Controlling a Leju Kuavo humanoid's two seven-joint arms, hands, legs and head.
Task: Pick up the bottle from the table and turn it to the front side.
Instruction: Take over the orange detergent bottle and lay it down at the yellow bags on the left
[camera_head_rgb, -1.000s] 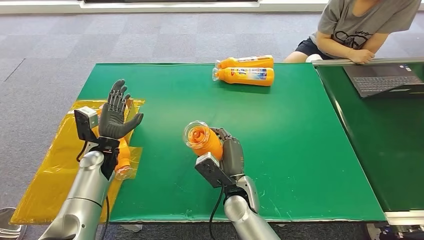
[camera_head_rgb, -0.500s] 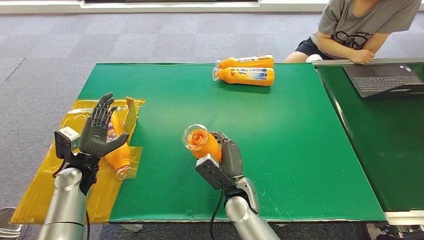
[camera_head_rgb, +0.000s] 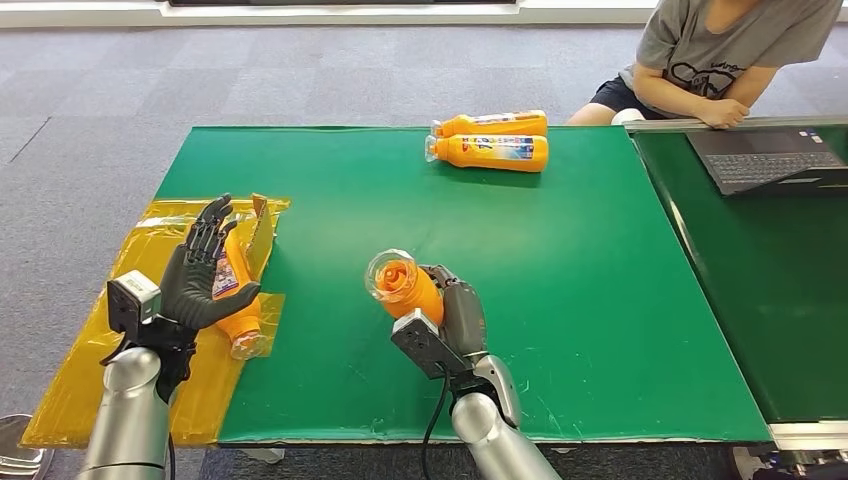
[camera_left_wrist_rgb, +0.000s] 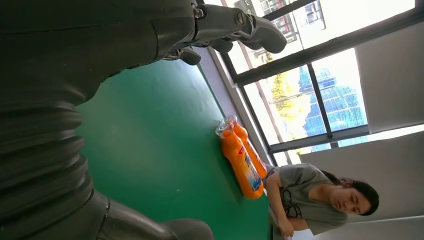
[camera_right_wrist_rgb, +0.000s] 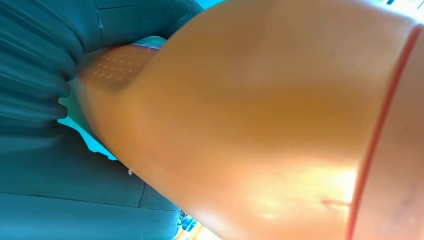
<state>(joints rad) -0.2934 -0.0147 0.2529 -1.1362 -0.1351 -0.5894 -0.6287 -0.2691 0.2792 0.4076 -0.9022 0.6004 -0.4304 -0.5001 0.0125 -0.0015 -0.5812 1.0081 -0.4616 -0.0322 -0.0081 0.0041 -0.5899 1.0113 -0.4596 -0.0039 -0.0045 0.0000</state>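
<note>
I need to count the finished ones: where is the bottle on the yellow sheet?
In the head view, the bottle lies on the yellow sheet at the table's left edge, just behind the raised left hand.

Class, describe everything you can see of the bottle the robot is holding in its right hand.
The bottle is opaque orange plastic with a clear cap, smooth and glossy in the right wrist view, where a thin red line crosses it. The right robot hand grips its body and holds it tilted over the green table, its round end facing the head camera. Whether it touches the table cannot be told.
</note>
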